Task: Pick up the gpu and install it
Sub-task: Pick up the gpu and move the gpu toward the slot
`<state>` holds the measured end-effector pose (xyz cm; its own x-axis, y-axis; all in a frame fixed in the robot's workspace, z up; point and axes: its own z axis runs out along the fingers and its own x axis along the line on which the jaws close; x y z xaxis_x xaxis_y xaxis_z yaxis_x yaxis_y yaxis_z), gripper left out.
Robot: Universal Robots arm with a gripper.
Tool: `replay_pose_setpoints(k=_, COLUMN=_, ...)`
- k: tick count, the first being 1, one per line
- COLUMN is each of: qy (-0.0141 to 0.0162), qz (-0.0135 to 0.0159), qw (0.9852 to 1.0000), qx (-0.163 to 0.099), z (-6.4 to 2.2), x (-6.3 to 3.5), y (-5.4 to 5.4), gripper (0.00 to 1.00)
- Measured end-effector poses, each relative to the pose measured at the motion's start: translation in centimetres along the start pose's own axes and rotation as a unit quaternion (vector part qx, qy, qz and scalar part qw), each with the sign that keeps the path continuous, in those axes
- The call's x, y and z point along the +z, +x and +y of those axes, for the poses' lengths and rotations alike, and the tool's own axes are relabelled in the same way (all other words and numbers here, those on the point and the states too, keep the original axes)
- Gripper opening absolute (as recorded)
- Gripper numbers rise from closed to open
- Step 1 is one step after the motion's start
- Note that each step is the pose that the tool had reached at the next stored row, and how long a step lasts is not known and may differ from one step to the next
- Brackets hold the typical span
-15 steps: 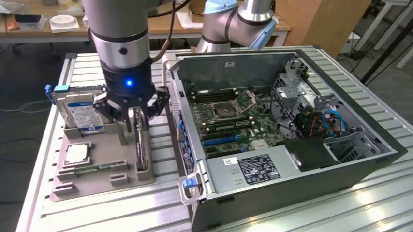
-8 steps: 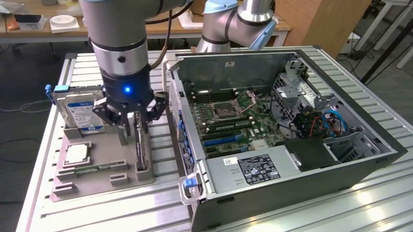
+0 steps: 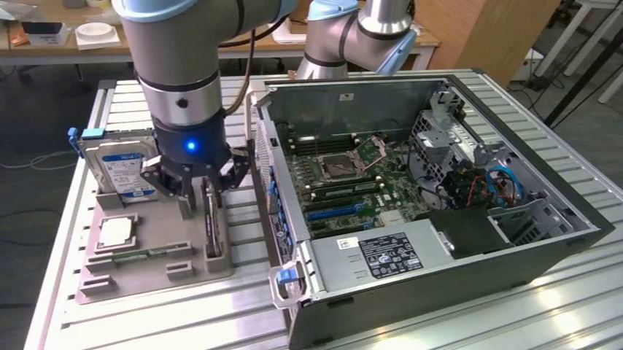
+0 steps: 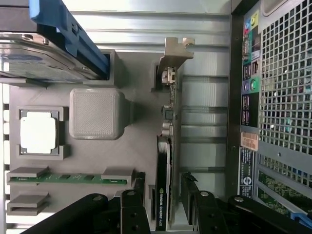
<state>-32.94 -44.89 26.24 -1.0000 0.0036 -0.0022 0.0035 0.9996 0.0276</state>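
Wrist view, gripper (image 4: 163,181) spread astride upright gpu (image 4: 169,117)

**Holder at the left, case at the right**

On the table (image 3: 175,317) a holder (image 3: 160,227) (image 4: 141,97) lies at the exterior view's left. The computer case (image 3: 545,248) (image 4: 287,73) lies just beside it at the right, open side up. In the holder, the hard drive (image 3: 122,171) (image 4: 39,58) stands at the far end. The processor chip (image 3: 115,232) (image 4: 40,131) lies before it, and the memory stick (image 3: 146,253) (image 4: 68,178) before the chip. The gpu (image 3: 211,219) (image 4: 171,122) stands on edge along the holder's side nearest the case. The tool (image 3: 206,198) (image 4: 164,192) hangs over the gpu, one finger on each side.
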Motion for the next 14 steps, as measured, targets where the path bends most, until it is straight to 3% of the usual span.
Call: replay_pose_setpoints(k=14, qy=0.0, qz=0.0, qw=1.0, qx=0.001, z=-0.07, x=2.55, y=0.1, gripper=0.43)
